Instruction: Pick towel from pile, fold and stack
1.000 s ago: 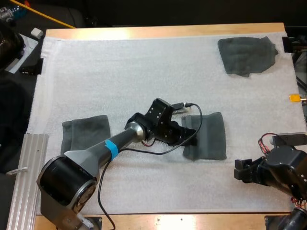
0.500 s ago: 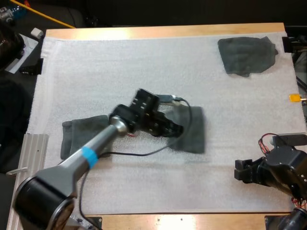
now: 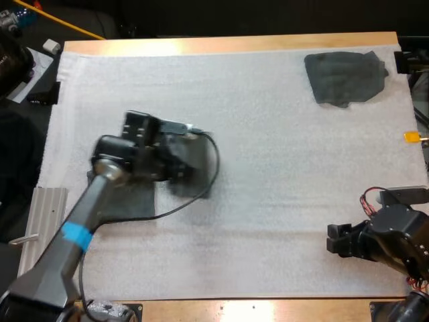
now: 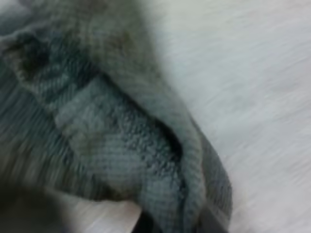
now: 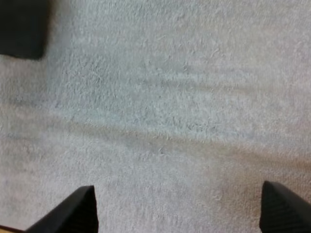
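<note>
Working over a wooden counter (image 3: 234, 44) covered with a white mat (image 3: 281, 154). Clamping a folded towel (image 3: 193, 171) in the left gripper (image 3: 179, 164), fingers pressing on the cloth from both sides. Seeing its dark grey-green terry close in the left wrist view, bunching in thick layers above the mat.

Holding this towel left of the mat's middle, just beside the folded stack (image 3: 124, 198), perhaps overlapping its edge; not managing to tell which, with the left arm covering part of the stack. Judging the stack as lying to the left and a little toward the near side of the gripper, so needing only a short move that way before lowering. Not being able to tell the towel's long axis while hanging, so probably needing to align it with the stack.

Resting the right gripper (image 3: 338, 241) at the near right of the mat, fingers (image 5: 73, 208) standing apart over bare mat, grasping nothing. Leaving the crumpled towel (image 3: 345, 77) at the far right corner, nearer to the right arm.
</note>
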`<action>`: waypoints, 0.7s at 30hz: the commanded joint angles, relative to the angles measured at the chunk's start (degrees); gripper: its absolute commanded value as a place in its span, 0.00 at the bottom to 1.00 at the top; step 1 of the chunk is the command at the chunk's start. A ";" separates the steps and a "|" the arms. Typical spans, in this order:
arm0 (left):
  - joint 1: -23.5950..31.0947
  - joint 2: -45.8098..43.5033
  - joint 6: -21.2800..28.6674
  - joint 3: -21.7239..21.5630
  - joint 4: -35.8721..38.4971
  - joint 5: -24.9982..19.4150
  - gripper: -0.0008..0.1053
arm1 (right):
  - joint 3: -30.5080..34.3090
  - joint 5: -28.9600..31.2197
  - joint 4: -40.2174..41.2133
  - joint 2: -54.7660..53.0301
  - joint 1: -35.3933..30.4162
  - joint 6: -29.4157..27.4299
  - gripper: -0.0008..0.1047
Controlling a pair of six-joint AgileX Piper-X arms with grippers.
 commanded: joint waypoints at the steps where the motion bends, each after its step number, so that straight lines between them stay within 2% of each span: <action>1: 4.48 -2.55 5.05 -0.54 8.42 -5.51 0.01 | -0.35 0.38 0.24 -0.37 0.03 -0.41 0.64; 5: 9.56 -3.95 8.21 -0.76 11.45 -8.41 0.00 | -0.34 0.21 0.22 -0.37 -0.02 -0.42 0.64; 11: 15.89 -3.76 10.81 -1.21 13.03 -9.46 0.00 | -0.38 0.11 0.16 -0.40 0.02 -0.36 0.64; 14: 13.98 -2.94 10.27 -0.69 12.52 -10.28 0.01 | -0.25 0.00 0.27 -0.15 0.14 -0.21 0.64; 21: 14.26 0.60 10.84 -0.68 12.74 -13.76 0.01 | -0.28 -0.12 0.37 -0.23 0.12 -0.17 0.64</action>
